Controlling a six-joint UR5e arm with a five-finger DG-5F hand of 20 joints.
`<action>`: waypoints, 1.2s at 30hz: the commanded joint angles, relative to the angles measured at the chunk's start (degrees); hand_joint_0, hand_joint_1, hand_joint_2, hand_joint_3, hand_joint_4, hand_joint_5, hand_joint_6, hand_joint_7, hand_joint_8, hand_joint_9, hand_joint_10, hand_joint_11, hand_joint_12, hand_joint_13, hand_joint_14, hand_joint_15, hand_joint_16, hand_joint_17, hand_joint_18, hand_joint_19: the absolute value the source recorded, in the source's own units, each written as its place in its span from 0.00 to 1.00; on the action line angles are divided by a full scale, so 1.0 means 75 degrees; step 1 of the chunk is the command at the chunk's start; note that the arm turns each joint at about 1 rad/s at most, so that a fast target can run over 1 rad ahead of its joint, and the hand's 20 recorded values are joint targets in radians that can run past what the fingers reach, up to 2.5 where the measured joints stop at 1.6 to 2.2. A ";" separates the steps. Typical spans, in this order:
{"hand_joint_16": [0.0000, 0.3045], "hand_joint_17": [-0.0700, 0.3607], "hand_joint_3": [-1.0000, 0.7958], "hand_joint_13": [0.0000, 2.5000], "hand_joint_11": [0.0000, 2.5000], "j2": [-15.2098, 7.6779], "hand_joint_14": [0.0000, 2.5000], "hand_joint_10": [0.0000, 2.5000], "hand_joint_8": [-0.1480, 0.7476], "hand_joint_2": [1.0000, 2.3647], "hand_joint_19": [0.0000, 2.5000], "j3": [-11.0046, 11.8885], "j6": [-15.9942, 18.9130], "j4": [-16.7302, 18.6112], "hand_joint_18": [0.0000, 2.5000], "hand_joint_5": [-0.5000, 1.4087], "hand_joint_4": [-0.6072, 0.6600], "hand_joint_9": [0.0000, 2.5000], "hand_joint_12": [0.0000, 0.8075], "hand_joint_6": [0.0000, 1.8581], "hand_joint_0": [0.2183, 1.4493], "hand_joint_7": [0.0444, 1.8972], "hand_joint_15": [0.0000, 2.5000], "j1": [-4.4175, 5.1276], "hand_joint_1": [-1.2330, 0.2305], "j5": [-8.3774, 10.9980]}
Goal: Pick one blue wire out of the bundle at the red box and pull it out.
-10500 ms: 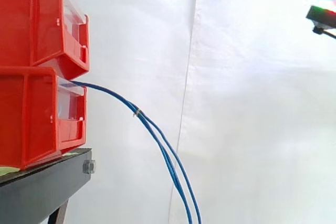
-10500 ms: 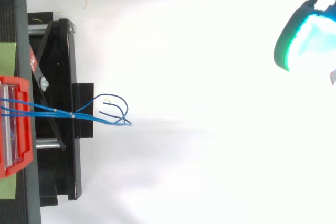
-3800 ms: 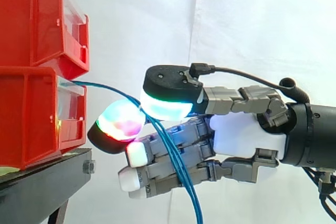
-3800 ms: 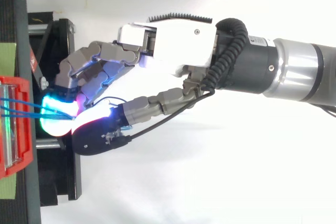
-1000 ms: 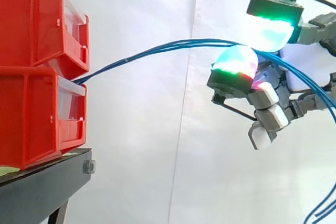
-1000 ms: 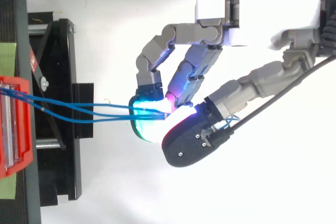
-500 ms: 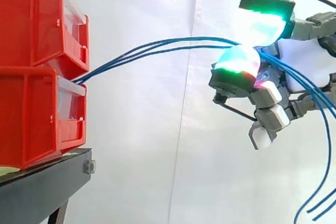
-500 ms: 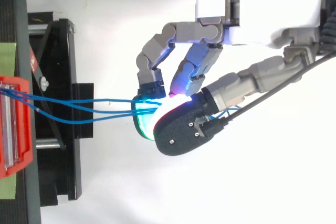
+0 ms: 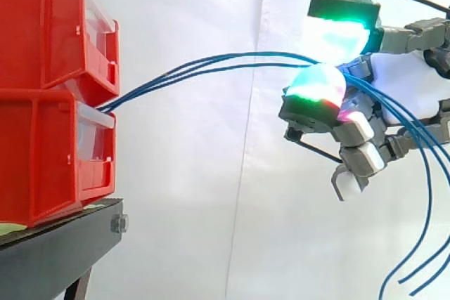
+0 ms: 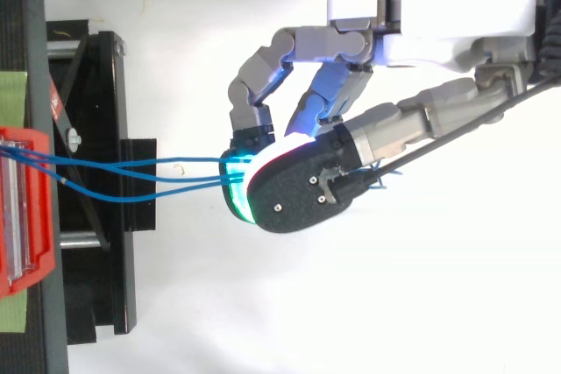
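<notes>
A bundle of blue wires (image 9: pixel 211 67) runs from the lower red bin (image 9: pixel 42 159) up and to the right, stretched across open air to my hand (image 9: pixel 408 96). The wires pass between the green-glowing thumb pad (image 9: pixel 341 29) above and a red-green finger pad (image 9: pixel 316 89) below, and more than one wire lies in that pinch. Behind the hand their loose ends (image 9: pixel 415 265) hang down at the right edge. In the top view the wires (image 10: pixel 149 172) leave the bin (image 10: pixel 26 216) and vanish under the thumb of the hand (image 10: pixel 438 15).
A second red bin (image 9: pixel 42 26) is stacked on the lower one, both on the black stand (image 9: pixel 56 251) at the left. A white curtain hangs behind. The stand's black frame (image 10: pixel 96 216) lies under the wires in the top view.
The hand reached the bins, closed on the blue wires and drew them up and right. In the last second the thumb shifted a little left and the loose ends hang further left.
</notes>
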 commanded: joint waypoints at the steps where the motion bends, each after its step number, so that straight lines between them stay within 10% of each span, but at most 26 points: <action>1: 0.18 0.46 0.42 0.38 0.26 0.0000 0.01 0.00 0.58 0.01 0.21 0.0000 -0.0023 0.0012 0.31 0.20 0.63 0.40 0.53 0.48 0.29 0.55 0.22 -0.0044 0.44 0.0006; 17: 0.18 0.45 0.42 0.38 0.26 0.0000 0.01 0.01 0.57 0.01 0.21 0.0070 -0.0129 0.0012 0.32 0.20 0.64 0.39 0.52 0.49 0.30 0.53 0.22 -0.0114 0.33 0.0017; 24: 0.18 0.45 0.40 0.37 0.26 0.0000 0.01 0.00 0.57 0.01 0.21 0.0223 -0.0902 0.0012 0.32 0.19 0.64 0.38 0.52 0.49 0.31 0.52 0.22 -0.0149 0.31 0.0193; 36: 0.19 0.46 0.34 0.37 0.26 0.0000 0.01 0.00 0.58 0.01 0.22 0.0387 -0.1769 0.0000 0.31 0.19 0.64 0.40 0.53 0.49 0.29 0.52 0.23 -0.0173 0.50 0.0486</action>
